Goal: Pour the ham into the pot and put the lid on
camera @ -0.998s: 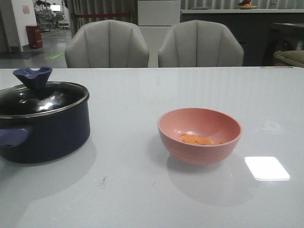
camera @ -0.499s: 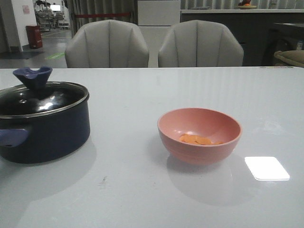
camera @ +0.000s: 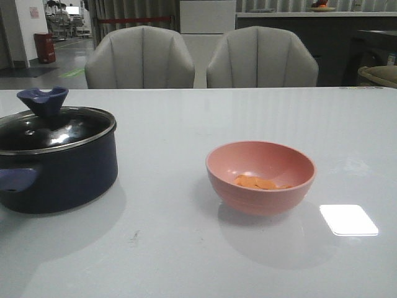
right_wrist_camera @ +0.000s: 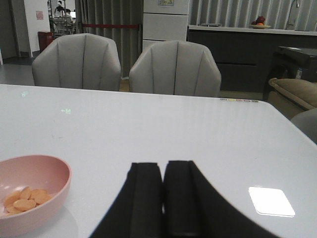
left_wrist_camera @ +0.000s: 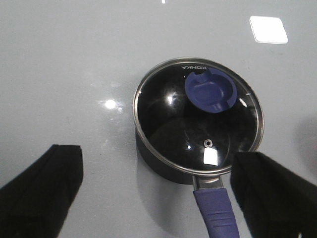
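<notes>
The dark navy pot [camera: 59,177] stands at the left of the table with the glass lid [camera: 53,130] on it, blue knob [camera: 42,99] up. The ham [camera: 257,182], thin orange slices, lies in the pink bowl [camera: 260,177] at the middle right. In the left wrist view my left gripper [left_wrist_camera: 158,171] is open, high above the pot [left_wrist_camera: 158,158] and its lid [left_wrist_camera: 198,119], its fingers [left_wrist_camera: 42,183] wide apart on either side of the blue handle [left_wrist_camera: 215,213]. In the right wrist view my right gripper [right_wrist_camera: 163,166] is shut and empty, to the right of the bowl [right_wrist_camera: 29,191] and ham [right_wrist_camera: 22,198].
Two grey chairs [camera: 139,59] stand behind the table's far edge. A bright light reflection [camera: 348,220] lies on the glossy white table [camera: 186,248] right of the bowl. Neither arm shows in the front view.
</notes>
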Available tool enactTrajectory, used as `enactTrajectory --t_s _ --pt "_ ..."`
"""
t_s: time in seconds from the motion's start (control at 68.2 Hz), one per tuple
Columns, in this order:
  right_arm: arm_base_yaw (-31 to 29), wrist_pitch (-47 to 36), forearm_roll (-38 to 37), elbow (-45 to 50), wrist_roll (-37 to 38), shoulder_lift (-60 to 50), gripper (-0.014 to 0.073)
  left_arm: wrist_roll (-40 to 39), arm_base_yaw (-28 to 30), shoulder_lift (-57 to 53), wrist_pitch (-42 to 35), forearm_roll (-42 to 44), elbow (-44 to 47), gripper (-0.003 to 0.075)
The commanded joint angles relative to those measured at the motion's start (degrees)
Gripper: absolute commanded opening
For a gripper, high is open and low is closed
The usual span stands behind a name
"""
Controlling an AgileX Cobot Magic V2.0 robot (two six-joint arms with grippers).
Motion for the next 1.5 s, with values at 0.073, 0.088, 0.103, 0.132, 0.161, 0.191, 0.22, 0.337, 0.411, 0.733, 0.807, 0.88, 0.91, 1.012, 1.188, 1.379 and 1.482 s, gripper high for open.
enactTrajectory --t_s 0.073,0.088,0.103,0.132,0.161,0.191,0.22,0.337,0.411,0.733,0.807,0.88,0.91,1.012,1.188,1.379,1.482 --pt "-0.2 -5.0 -0.4 -0.3 -0.5 -1.2 0.0146 -0.2 -5.0 9.1 -1.8 -1.4 -8.2 0.0657" --pt "-0.2 -5.0 -0.4 -0.3 -0.5 -1.2 0.0146 -0.2 -5.2 9.4 -1.8 -1.4 -8.5 0.0657" --pt "-0.2 -5.0 -0.4 -0.3 -0.5 -1.2 0.0146 -0.2 -6.0 10.5 -1.4 -1.4 -9.3 0.0657" --pt "-0.2 -5.0 -0.4 -0.3 -0.5 -1.2 0.0146 -0.2 -6.9 12.0 -1.3 -1.4 -10.4 0.0657" --pt "-0.2 -5.0 -0.4 -0.3 -0.5 -1.2 0.0146 -0.2 -7.8 13.5 -0.8 -1.4 -11.5 0.0657" --pt "-0.2 -5.0 -0.4 -0.3 -0.5 -1.2 0.0146 -0.2 -8.6 14.9 -0.4 -1.4 -12.7 0.0657" --pt "-0.2 -5.0 -0.4 -0.3 -0.5 -1.2 0.0146 -0.2 -9.4 16.7 0.1 -0.7 -14.2 0.0657" --pt "-0.2 -5.0 -0.4 -0.3 -0.5 -1.2 0.0146 -6.4 -12.4 22.3 2.3 4.9 -19.0 0.0657" --pt "-0.2 -5.0 -0.4 -0.3 -0.5 -1.2 0.0146 -10.3 -14.0 25.1 2.9 8.7 -21.4 0.0657" --pt "-0.2 -5.0 -0.4 -0.3 -0.5 -1.2 0.0146 -19.1 -15.8 36.2 9.6 16.2 -30.3 0.0657" --pt "-0.2 -5.0 -0.4 -0.3 -0.5 -1.2 0.0146 -19.8 -15.8 38.2 10.7 16.1 -31.8 0.0657" --pt "-0.2 -5.0 -0.4 -0.3 -0.5 -1.2 0.0146 -19.8 -15.8 40.1 12.8 16.1 -33.9 0.0657" --pt "-0.2 -5.0 -0.4 -0.3 -0.5 -1.2 0.0146 -19.9 -15.7 40.9 13.7 16.1 -34.9 0.0657" --pt "-0.2 -5.0 -0.4 -0.3 -0.5 -1.2 0.0146 -19.9 -15.7 43.1 16.4 16.1 -37.7 0.0657" --pt "-0.2 -5.0 -0.4 -0.3 -0.5 -1.2 0.0146 -19.9 -15.4 45.7 18.9 16.1 -39.1 0.0657" --pt "-0.2 -5.0 -0.4 -0.3 -0.5 -1.2 0.0146 -19.9 -15.4 47.1 19.5 16.2 -39.1 0.0648" --pt "-0.2 -5.0 -0.4 -0.3 -0.5 -1.2 0.0146 -19.9 -15.4 47.3 19.5 16.1 -39.1 0.0551"
